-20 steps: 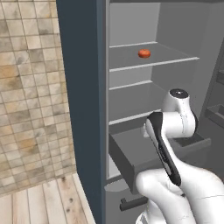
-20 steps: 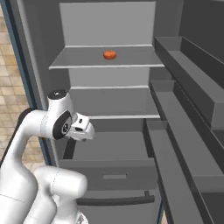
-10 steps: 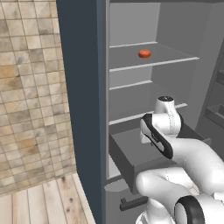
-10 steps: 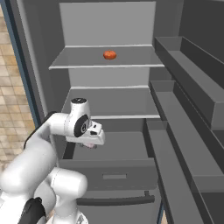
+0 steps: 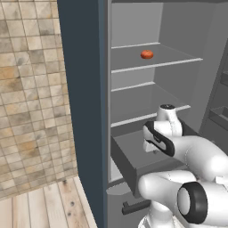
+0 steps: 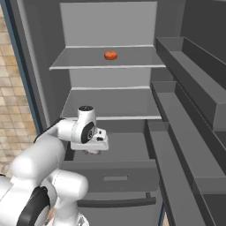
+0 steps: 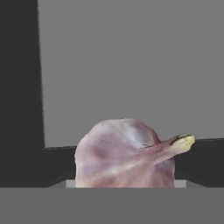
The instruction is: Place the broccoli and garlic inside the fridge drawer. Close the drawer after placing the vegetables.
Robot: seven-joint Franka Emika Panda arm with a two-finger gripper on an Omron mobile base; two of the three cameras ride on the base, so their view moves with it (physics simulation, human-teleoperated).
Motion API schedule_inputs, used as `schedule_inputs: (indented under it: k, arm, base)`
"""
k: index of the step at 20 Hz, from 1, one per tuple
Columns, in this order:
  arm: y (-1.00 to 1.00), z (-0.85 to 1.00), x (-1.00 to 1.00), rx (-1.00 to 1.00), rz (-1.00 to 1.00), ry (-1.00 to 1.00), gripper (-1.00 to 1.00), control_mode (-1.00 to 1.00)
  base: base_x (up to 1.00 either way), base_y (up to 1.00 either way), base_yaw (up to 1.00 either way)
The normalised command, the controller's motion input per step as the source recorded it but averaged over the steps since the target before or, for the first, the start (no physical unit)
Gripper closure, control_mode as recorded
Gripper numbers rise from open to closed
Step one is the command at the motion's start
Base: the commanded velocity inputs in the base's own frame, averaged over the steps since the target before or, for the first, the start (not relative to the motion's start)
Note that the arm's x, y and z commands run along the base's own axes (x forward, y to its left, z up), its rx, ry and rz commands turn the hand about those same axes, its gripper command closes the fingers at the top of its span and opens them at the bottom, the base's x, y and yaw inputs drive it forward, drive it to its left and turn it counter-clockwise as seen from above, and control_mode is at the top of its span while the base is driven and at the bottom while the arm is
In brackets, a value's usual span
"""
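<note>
A pinkish-white garlic (image 7: 124, 153) bulb with a pointed yellowish tip sits close up in the hand view, held by my gripper above the grey floor of the fridge drawer (image 7: 131, 78). In the right base view my gripper (image 6: 93, 149) points down over the pulled-out fridge drawer (image 6: 128, 170), with the garlic (image 6: 94, 152) peeking out pink beneath it. From the left base view the drawer (image 5: 127, 162) stands open below the lowest shelf, with my wrist above it. The broccoli is out of view.
A small orange-red round thing (image 6: 111, 55) lies on the upper shelf (image 5: 178, 61). Door bins (image 6: 190, 88) line the right side. A lower drawer with a dark bar handle (image 6: 117, 203) sits under the open one. A tiled wall (image 5: 31, 89) stands to the left.
My arm has swung forward and down from in front of the shelves; the hand now hangs low over the open drawer, still carrying the garlic.
</note>
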Motion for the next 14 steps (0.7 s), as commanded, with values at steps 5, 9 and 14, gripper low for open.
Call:
schedule_inputs:
  k: [5,9,14]
  arm:
    - [0.0,-0.25,0.0,0.0,0.11,0.0,1.0,-1.0]
    - [0.0,-0.15,0.0,0.0,0.09,0.0,1.0,-1.0]
    - [0.0,-0.24,-0.01,0.0,0.08,0.0,1.0,-1.0]
  base:
    - [0.0,0.0,0.0]
    - [0.0,0.0,0.0]
    - [0.0,0.0,0.0]
